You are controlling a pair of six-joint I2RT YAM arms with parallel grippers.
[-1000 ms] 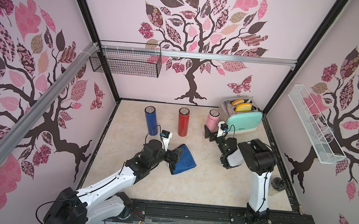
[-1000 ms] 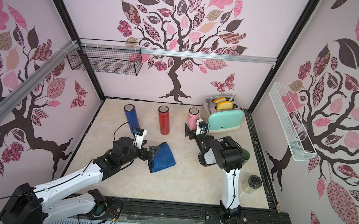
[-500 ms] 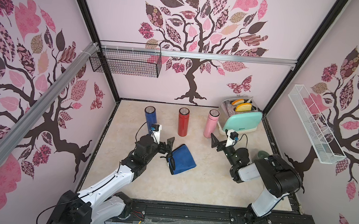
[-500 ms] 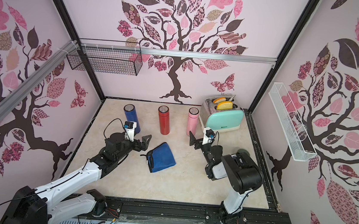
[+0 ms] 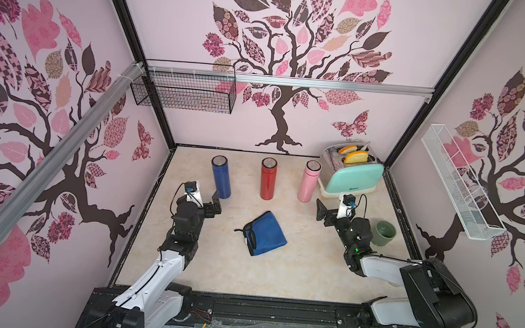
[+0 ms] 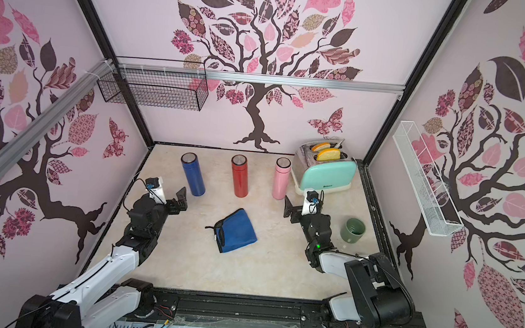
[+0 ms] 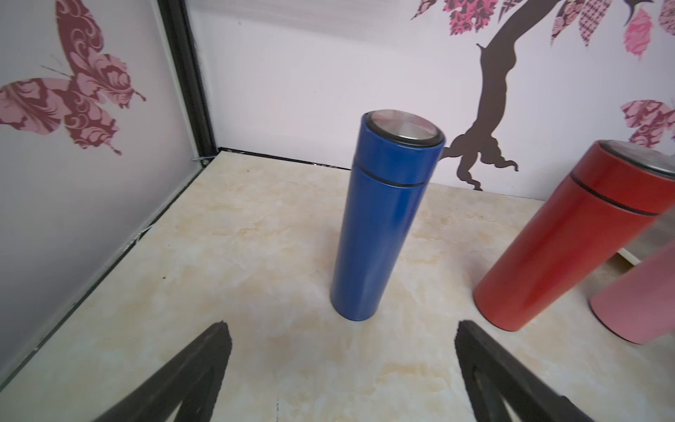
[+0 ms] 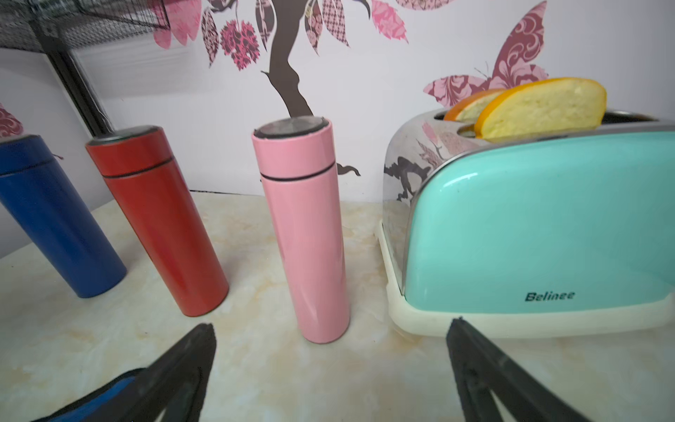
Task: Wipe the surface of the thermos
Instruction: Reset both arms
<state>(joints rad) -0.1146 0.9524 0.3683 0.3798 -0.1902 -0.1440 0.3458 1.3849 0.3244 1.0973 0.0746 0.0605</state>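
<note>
Three thermoses stand upright in a row at the back: blue (image 5: 221, 177) (image 7: 383, 226), red (image 5: 268, 179) (image 8: 160, 226) and pink (image 5: 308, 181) (image 8: 307, 237). A folded blue cloth (image 5: 264, 234) (image 6: 236, 231) lies flat mid-table, with nothing holding it. My left gripper (image 5: 209, 204) (image 7: 341, 325) is open and empty, just in front of the blue thermos and apart from it. My right gripper (image 5: 332, 212) (image 8: 330, 325) is open and empty too, facing the pink thermos and the toaster from a short way off.
A mint toaster (image 5: 351, 178) (image 8: 529, 226) with bread slices stands at the back right beside the pink thermos. A green cup (image 5: 385, 233) sits by the right wall, near my right wrist. Wire baskets hang on the back and right walls.
My left gripper has drawn away from the cloth, leftwards to the blue thermos. My right gripper has backed off from the pink thermos, towards the right. The cloth stays put.
</note>
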